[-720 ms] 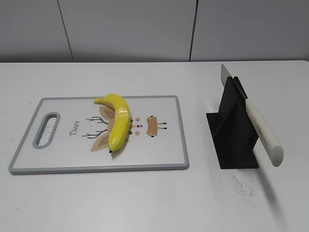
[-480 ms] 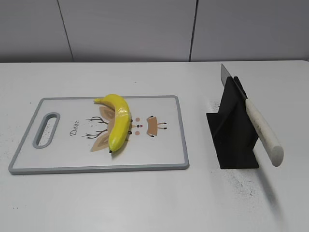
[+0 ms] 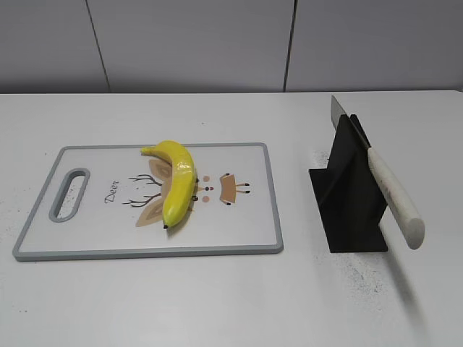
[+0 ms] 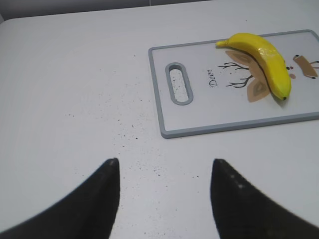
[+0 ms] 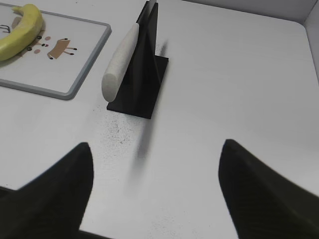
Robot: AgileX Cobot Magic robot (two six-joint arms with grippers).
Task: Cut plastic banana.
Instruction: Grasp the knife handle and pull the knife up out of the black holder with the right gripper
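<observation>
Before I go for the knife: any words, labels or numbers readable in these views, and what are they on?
"Deer": dark script printed on the cutting board, between its handle slot and the deer drawing under the plastic banana; also readable in the left wrist view.
No text shows on the knife or its black stand.

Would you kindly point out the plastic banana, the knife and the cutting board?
plastic banana (image 3: 177, 184): exterior view, middle of its body.
knife (image 3: 394, 196): exterior view, white handle.
cutting board (image 3: 246, 217): exterior view, bare white surface.
</observation>
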